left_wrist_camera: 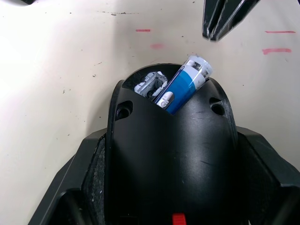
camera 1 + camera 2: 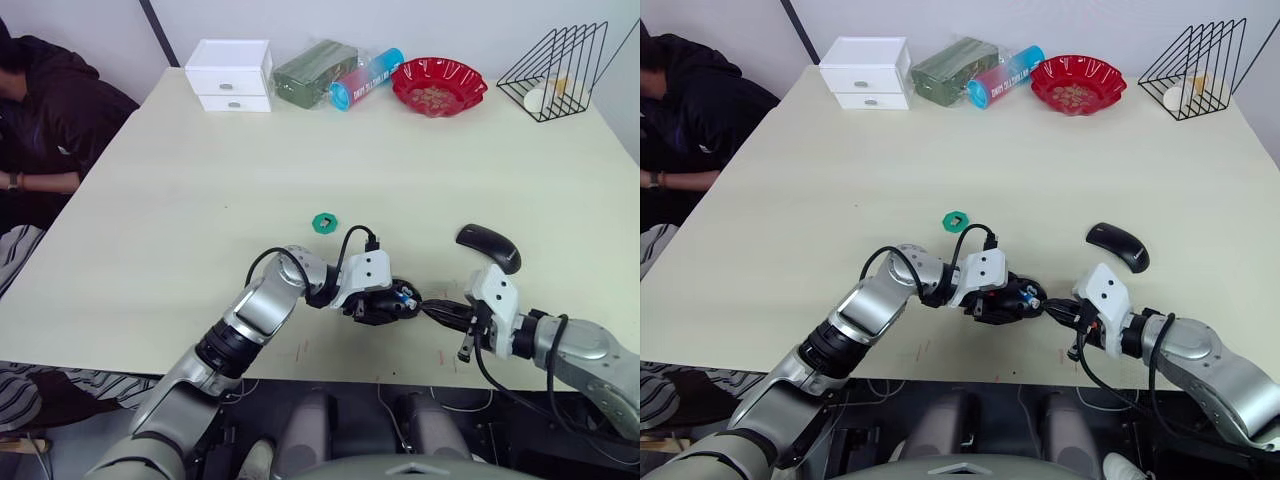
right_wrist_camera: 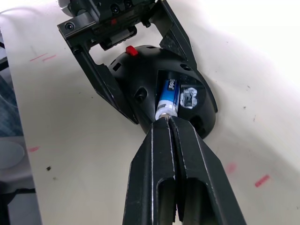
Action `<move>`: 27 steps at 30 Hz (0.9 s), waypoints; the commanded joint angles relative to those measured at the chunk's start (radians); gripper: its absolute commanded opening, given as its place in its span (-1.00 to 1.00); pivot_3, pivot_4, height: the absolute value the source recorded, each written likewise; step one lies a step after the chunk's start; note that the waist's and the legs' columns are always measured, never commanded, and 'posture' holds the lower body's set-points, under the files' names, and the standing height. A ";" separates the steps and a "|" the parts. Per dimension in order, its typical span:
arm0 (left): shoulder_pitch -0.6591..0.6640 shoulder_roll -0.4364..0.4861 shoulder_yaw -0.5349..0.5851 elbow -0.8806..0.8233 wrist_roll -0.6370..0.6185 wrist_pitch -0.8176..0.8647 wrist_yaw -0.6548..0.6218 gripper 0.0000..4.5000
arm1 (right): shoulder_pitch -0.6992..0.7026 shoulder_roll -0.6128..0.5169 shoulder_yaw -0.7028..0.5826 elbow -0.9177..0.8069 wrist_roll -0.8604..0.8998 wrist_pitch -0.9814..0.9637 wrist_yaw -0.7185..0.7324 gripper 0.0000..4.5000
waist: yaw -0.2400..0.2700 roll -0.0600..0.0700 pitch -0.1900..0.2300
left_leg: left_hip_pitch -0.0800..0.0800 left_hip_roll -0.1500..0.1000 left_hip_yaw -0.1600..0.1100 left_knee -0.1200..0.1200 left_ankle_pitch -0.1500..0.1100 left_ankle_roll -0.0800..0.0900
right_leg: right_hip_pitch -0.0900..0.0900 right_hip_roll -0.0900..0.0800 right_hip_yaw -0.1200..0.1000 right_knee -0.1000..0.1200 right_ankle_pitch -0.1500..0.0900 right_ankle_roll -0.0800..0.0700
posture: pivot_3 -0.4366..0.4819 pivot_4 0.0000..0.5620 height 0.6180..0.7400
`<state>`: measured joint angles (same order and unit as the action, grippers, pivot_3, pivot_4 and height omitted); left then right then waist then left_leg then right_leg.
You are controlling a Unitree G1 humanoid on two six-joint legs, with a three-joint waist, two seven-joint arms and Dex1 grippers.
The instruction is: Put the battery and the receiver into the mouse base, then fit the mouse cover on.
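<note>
My left gripper point(image 2: 385, 303) is shut on the black mouse base point(image 2: 392, 300), its fingers point(image 1: 82, 183) clamping both sides near the table's front edge. The white and blue battery point(image 1: 183, 84) lies tilted in the base's open slot, one end sticking up. Beside it in the slot sits a small grey metal piece point(image 1: 150, 85) that looks like the receiver. My right gripper point(image 3: 166, 124) is shut, with its tips at the battery's raised end. The plain black mouse cover point(image 2: 488, 247) lies on the table behind my right wrist.
A green toothed disc point(image 2: 323, 222) lies mid-table. Along the far edge stand a white drawer box point(image 2: 232, 75), a green packet point(image 2: 315, 72), a blue tube point(image 2: 367, 78), a red bowl point(image 2: 438, 84) and a wire rack point(image 2: 558, 72). A person point(image 2: 40, 110) sits at the left.
</note>
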<state>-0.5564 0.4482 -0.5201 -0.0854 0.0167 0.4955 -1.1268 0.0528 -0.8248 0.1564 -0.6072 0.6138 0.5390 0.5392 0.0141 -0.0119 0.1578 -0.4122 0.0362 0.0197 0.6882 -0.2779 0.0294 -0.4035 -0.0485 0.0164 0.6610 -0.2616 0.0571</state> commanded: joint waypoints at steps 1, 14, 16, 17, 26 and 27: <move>0.017 0.005 -0.033 0.012 -0.001 0.013 -0.015 0.32 | -0.017 0.026 -0.008 -0.010 -0.031 -0.005 0.022 -0.99 | 0.000 0.000 0.000 | 0.000 0.000 0.000 0.000 0.000 0.000 | 0.000 0.000 0.000 0.000 0.000 0.000 | -0.05 -0.47 1.00; 0.013 0.005 -0.034 0.020 0.000 0.006 -0.017 0.32 | -0.022 0.078 -0.009 -0.008 -0.092 0.034 0.068 -0.99 | 0.000 0.000 0.000 | 0.000 0.000 0.000 0.000 0.000 0.000 | 0.000 0.000 0.000 0.000 0.000 0.000 | -0.05 -0.47 1.00; 0.013 0.004 -0.034 0.023 0.001 0.004 -0.017 0.32 | -0.019 0.081 -0.015 -0.006 -0.097 0.036 0.073 -0.99 | 0.000 0.000 0.000 | 0.000 0.000 0.000 0.000 0.000 0.000 | 0.000 0.000 0.000 0.001 0.000 0.000 | -0.05 -0.47 1.00; 0.013 0.004 -0.034 0.023 0.001 0.004 -0.016 0.32 | -0.019 0.082 -0.016 -0.005 -0.103 0.037 0.074 -0.99 | 0.000 0.000 0.000 | 0.000 0.000 0.000 0.000 0.000 0.000 | 0.000 0.000 0.000 0.001 0.000 0.000 | -0.05 -0.47 1.00; 0.011 0.003 -0.034 0.025 0.000 0.004 -0.017 0.32 | -0.028 0.107 -0.003 0.008 -0.134 0.049 0.078 -0.99 | 0.000 0.000 0.000 | 0.001 0.000 0.000 0.000 0.000 0.000 | 0.000 0.000 0.000 0.002 0.000 0.000 | -0.05 -0.47 1.00; 0.011 0.003 -0.033 0.024 0.000 0.005 -0.017 0.32 | -0.030 0.111 0.000 0.010 -0.139 0.050 0.079 -0.99 | 0.000 0.000 0.000 | 0.001 0.000 0.000 0.000 0.000 0.000 | 0.000 0.000 0.001 0.002 0.000 0.000 | -0.05 -0.47 1.00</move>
<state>-0.5581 0.4481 -0.5203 -0.0783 0.0168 0.4915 -1.1279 0.0253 -0.7189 0.1580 -0.5963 0.4856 0.5830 0.6154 0.0139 -0.0117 0.1573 -0.4107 0.0361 0.0202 0.6886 -0.2778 0.0293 -0.4031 -0.0485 0.0170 0.6625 -0.2616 0.0570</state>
